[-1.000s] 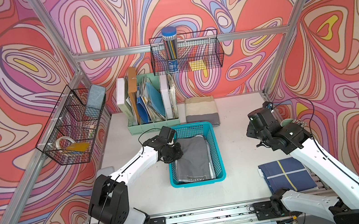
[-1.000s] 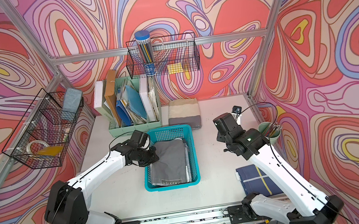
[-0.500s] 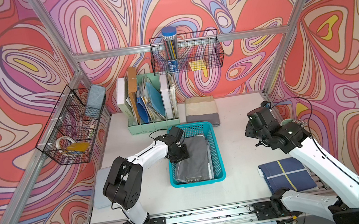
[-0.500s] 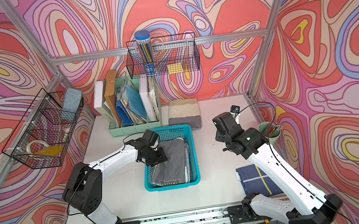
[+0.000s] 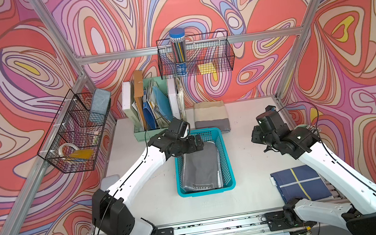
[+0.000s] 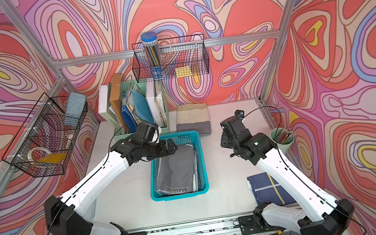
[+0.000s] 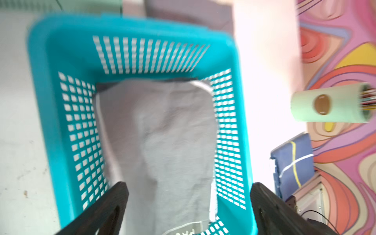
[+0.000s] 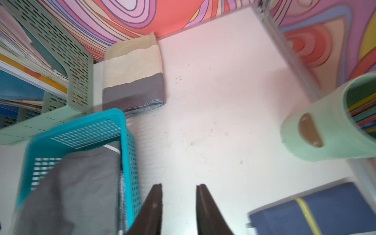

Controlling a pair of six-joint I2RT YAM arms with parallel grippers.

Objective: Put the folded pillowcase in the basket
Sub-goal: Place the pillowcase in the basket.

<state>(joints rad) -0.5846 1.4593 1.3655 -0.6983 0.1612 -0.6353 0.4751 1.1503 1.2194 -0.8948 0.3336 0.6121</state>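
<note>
Two grippers are in view, and neither holds anything. The left gripper (image 5: 196, 143) hangs over the 11 o'clock corner of the basket (image 5: 206, 192); in the left wrist view its jaws stand spread wide, one on each side of the grey cloth, with nothing between them. The folded pillowcase (image 5: 201, 168) lies inside the basket at the table's centre. It runs lengthwise from 12 to 6 o'clock, with a label at the 6 o'clock end and its layered edges against the 3 o'clock wall. No part of it appears to hang over the rim. The right gripper (image 8: 179, 186) sits well apart at about 3 o'clock, over bare table; its jaws are nearly together with a narrow gap and clasp nothing. I judge the step in hand to be the release: the cloth is down and let go, so the task looks all but done. The next move calls for the left arm to go back down onto the cloth, and for the right arm to join it. Other folded cloths should be left alone: a striped cloth (image 5: 210, 117) lies just beyond the basket at 12 o'clock, and a navy cloth (image 5: 298, 182) lies at 4 o'clock beneath the right arm.
</note>
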